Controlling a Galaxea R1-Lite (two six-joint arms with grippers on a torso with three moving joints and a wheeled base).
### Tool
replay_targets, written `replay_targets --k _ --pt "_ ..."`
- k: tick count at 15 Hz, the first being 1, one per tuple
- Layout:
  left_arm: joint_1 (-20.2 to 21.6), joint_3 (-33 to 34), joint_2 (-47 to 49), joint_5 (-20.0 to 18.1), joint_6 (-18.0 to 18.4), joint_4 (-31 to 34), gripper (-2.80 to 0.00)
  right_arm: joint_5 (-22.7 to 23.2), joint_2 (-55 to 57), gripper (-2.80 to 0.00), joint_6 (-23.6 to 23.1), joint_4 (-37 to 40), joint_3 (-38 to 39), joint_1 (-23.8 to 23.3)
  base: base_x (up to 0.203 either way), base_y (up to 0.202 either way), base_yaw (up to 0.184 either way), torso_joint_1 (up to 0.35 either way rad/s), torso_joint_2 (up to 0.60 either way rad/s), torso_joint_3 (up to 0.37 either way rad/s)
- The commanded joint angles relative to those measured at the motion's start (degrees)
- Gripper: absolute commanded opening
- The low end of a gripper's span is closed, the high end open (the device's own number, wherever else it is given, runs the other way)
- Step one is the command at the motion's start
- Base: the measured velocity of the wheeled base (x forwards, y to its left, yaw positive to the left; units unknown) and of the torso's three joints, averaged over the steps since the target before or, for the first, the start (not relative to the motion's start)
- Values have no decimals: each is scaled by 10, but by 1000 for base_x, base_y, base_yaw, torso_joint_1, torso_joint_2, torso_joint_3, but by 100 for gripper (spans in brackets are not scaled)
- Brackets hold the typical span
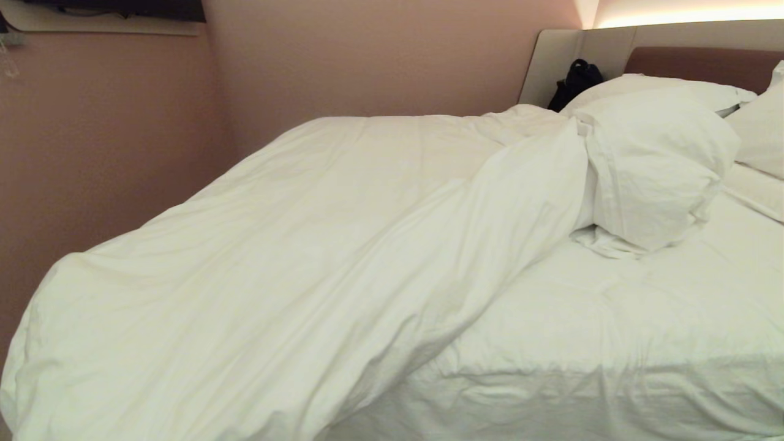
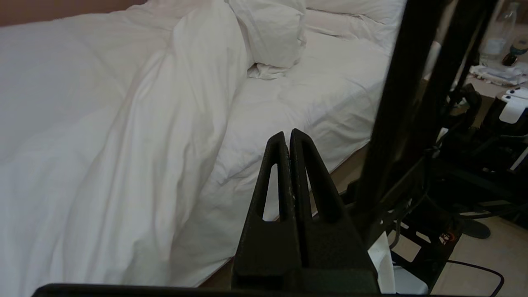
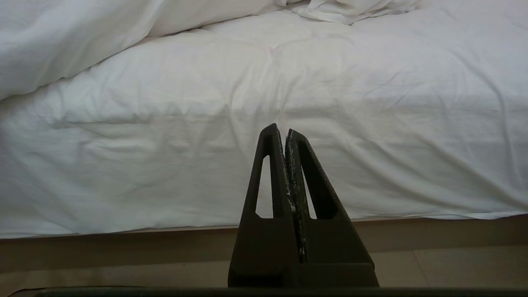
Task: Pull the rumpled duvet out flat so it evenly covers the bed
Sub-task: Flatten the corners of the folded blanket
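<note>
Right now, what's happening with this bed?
Nothing is being handled yet. The duvet lies bunched over the left side of the bed, leaving the right side's sheet bare, with a pillow lying at its top end. The left gripper and the right gripper are both shut and empty, off the mattress edge, touching nothing.

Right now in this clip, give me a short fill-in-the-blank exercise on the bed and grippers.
1. The duvet is bunched toward the robot's ____ side of the bed.
2. The left gripper is ____, holding nothing.
3. The right gripper points at the mattress side, its jaws ____.
4. A ____ bag sits by the pillows.

Missing: left; shut; shut; black
</note>
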Motion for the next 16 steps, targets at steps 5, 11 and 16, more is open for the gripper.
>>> replay_targets --k 5,11,16 --pt "40 -47 -6 -27 -1 39 -280 0 0 -280 0 0 0 0 0 0 0 0 0 0" --pt "42 -104 -8 -27 -2 126 -280 0 0 -280 0 0 0 0 0 0 0 0 0 0" --pt "43 -115 -24 -27 -4 303 -280 0 0 -280 0 0 0 0 0 0 0 0 0 0"
